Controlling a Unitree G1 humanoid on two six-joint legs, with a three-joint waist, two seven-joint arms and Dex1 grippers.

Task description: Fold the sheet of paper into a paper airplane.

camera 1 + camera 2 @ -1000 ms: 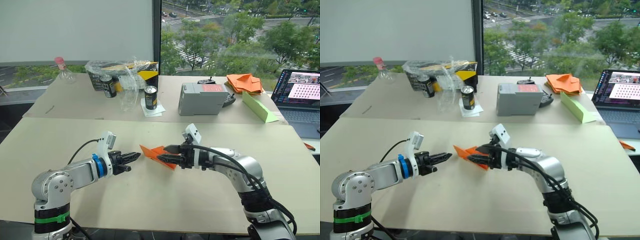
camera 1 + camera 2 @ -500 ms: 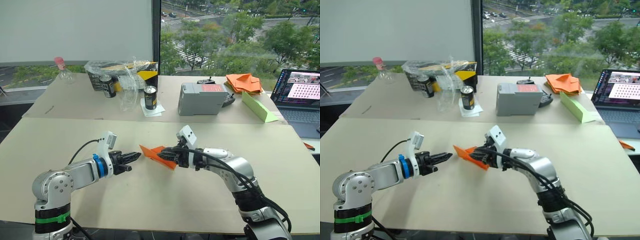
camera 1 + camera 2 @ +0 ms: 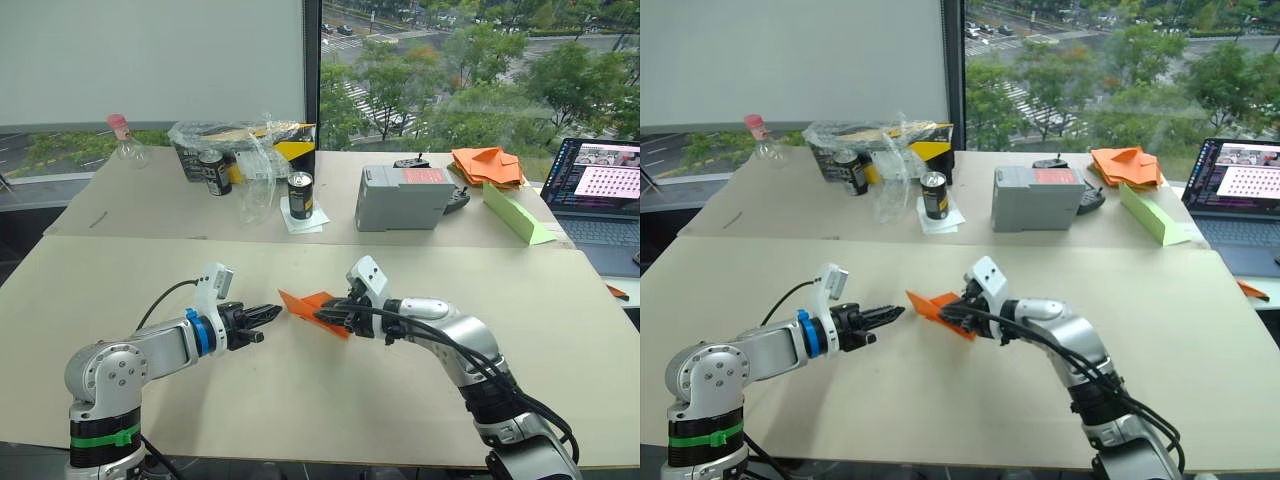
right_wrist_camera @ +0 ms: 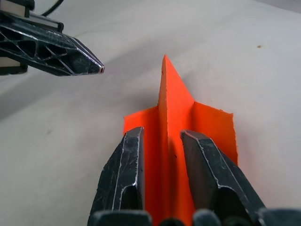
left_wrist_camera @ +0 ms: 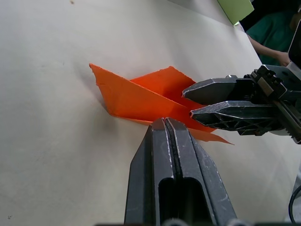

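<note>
Straddling the upright fin of a small bright-orange folded paper airplane [image 3: 312, 309], the right tool [image 3: 333, 316] has its two black fingers [image 4: 123, 179] slightly apart, one on each side of the fin; whether they press the paper cannot be told. The dart lies on the pale beige counter [image 3: 300, 400] at the centre of the head-camera frame, its pointed nose toward frame left. The left tool [image 3: 268, 314], fingers pressed together and holding nothing, points at the nose from frame left, its tips just beside the paper without touching it. On the far counter [image 3: 150, 205] across the upper part of the frame stand two dark drink cans [image 3: 301, 194], a clear crumpled plastic bag [image 3: 235, 140] over a yellow-and-black box, a grey rectangular case [image 3: 403, 197], a heap of orange paper pieces [image 3: 488, 165], a long light-green paper wedge [image 3: 516, 214] and an open laptop [image 3: 600, 190] at the right edge.
</note>
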